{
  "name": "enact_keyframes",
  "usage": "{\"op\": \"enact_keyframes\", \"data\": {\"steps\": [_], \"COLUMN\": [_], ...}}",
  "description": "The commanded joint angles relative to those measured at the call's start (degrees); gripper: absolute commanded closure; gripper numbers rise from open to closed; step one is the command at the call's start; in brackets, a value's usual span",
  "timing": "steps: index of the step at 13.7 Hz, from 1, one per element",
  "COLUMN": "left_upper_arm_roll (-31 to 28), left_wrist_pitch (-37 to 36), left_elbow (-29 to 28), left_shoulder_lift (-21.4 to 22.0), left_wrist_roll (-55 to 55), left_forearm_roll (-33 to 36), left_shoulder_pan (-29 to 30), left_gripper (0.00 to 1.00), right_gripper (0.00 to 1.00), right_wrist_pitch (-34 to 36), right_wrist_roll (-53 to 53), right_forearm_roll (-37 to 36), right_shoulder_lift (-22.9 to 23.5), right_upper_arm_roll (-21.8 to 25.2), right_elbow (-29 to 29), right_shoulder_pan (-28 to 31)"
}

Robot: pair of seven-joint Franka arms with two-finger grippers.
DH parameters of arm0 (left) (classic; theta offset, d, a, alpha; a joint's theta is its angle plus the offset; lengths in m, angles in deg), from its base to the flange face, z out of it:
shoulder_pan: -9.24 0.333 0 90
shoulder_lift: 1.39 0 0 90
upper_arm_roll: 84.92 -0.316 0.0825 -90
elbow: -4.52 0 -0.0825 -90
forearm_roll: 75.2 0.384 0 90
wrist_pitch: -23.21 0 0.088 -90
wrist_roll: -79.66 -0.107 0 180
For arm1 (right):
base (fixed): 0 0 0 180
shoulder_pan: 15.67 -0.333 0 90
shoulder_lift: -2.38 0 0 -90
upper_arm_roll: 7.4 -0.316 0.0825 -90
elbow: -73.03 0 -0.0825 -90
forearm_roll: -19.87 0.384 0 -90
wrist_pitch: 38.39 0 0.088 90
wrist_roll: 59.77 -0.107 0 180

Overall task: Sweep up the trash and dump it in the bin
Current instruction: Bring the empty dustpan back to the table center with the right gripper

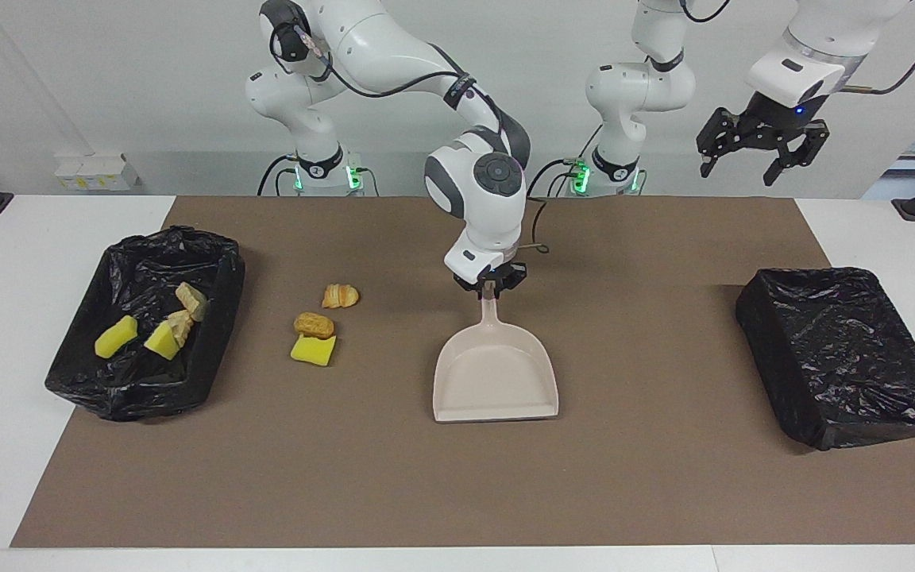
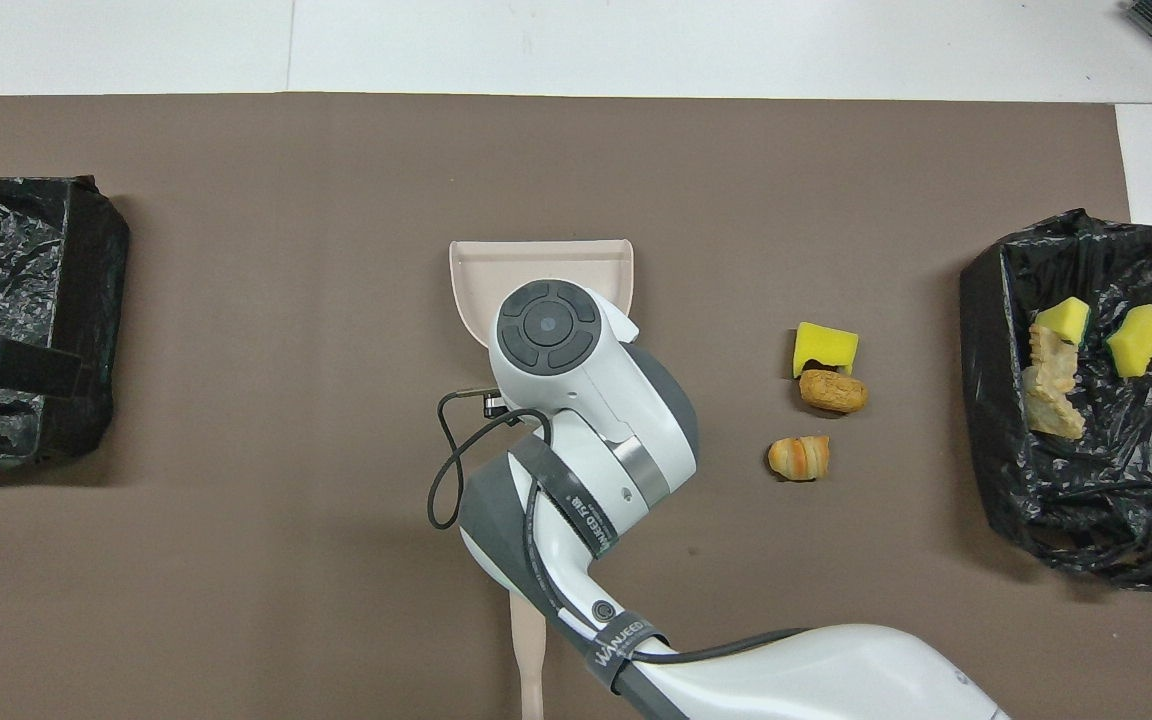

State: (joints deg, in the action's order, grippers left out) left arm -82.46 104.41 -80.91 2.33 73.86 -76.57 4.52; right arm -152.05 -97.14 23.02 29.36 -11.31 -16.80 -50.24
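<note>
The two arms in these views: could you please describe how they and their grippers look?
Both arms are glossy white with dark grey joint sections and round grey end caps. The right arm carries a looping black cable, and a dark band printed with white lettering shows in the overhead view. The right gripper and left gripper are black; a small blue light glows above the left one. Green lights glow at both bases.
</note>
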Motion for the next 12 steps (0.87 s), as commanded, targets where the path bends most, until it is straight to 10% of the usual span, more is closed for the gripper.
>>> {"op": "enact_keyframes", "data": {"steps": [1,4,5,6,12], "left_upper_arm_roll": [0.18,0.27,0.27,0.27,0.27], "left_wrist_pitch": [0.11,-0.16,-0.33,-0.25,-0.77], "left_elbow": [0.71,0.71,0.63,0.62,0.54], "left_shoulder_lift": [-0.03,-0.03,-0.03,-0.03,0.06], "left_wrist_roll": [0.26,0.17,0.17,-0.01,0.26], "left_forearm_roll": [0.75,0.75,0.75,0.75,0.75], "left_shoulder_pan": [-0.02,-0.29,-0.20,-0.11,-0.38], "left_gripper": [0.00,0.00,0.00,0.00,0.00], "right_gripper": [1.00,1.00,0.70,0.01,0.00], "right_wrist_pitch": [-0.43,-2.52,-2.19,-2.10,3.69], "right_wrist_roll": [-1.83,-1.32,-0.79,-0.09,7.45], "right_forearm_roll": [1.42,1.34,1.16,1.25,1.86], "right_shoulder_lift": [0.54,1.42,1.33,1.07,-3.58], "right_upper_arm_roll": [0.21,0.21,0.21,0.21,0.30], "right_elbow": [1.15,0.27,0.18,0.44,0.62], "right_shoulder_pan": [-0.15,-1.56,-1.21,-1.21,4.40]}}
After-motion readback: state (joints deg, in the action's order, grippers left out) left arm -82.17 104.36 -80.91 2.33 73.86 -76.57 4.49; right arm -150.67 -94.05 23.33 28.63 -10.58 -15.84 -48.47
